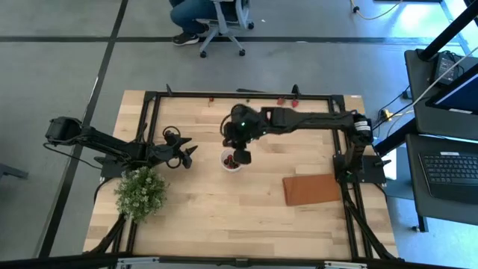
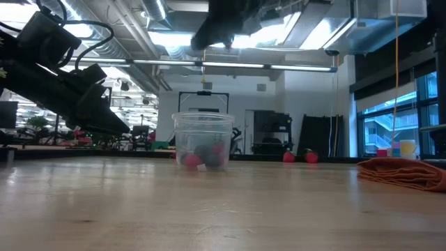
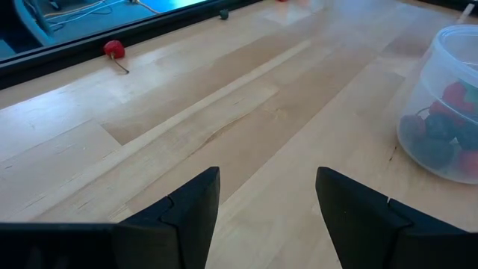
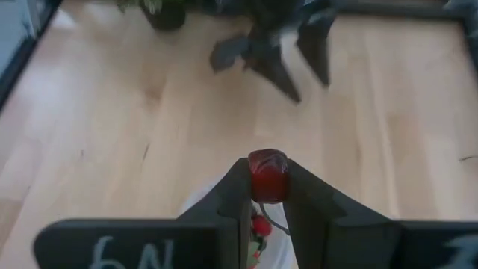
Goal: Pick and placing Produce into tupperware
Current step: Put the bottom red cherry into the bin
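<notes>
The tupperware [image 1: 230,161], a small round translucent cup, stands on its base mid-table with red and dark produce [image 2: 198,159] in its bottom. My right gripper [image 4: 267,183] hangs above the cup [image 4: 200,203], shut on a red berry [image 4: 267,170]. My left gripper [image 3: 267,202] stands open just above the table to the cup's left [image 3: 448,104], with nothing between its fingers. More red berries [image 1: 287,101] lie along the far edge, and one with a stem [image 3: 113,49] shows in the left wrist view. My right gripper pinches the red berry by its two sides [image 4: 267,187] between its two fingertips, at their very ends. The fingers slant down from the table's right side. The berry is lifted clear, high above the cup's open top.
A leafy green bush with white flowers [image 1: 142,191] stands at the near left, close to my left arm. A flat reddish-brown mat [image 1: 312,189] lies near right. A black frame [image 1: 246,95] borders the tabletop. Bare wood lies in front of the cup.
</notes>
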Controlling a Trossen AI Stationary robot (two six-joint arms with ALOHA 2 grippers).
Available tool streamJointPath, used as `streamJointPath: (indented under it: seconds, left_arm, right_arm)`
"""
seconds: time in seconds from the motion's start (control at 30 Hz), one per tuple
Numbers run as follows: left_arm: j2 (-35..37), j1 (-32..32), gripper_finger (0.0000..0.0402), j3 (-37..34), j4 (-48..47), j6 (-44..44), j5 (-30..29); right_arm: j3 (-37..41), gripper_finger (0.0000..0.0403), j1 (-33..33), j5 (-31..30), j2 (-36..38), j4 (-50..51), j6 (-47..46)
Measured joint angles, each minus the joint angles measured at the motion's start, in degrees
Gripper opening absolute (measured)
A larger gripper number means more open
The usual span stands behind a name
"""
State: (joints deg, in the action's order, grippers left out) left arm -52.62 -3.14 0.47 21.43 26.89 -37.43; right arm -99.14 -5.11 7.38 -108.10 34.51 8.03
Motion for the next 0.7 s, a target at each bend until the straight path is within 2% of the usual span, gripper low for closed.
streamJointPath:
  seconds: [0.33, 0.7]
  left_arm:
    - [0.02, 0.00, 0.0215, 0.00, 0.02, 0.17, 0.00]
    - [0.02, 0.01, 0.0215, 0.00, -0.02, -0.01, 0.00]
  right_arm:
    - [0.20, 0.0069, 0.97, 0.10, -9.88, 1.24, -0.18]
    - [0.20, 0.0069, 2.06, 0.17, -15.55, 5.55, 1.02]
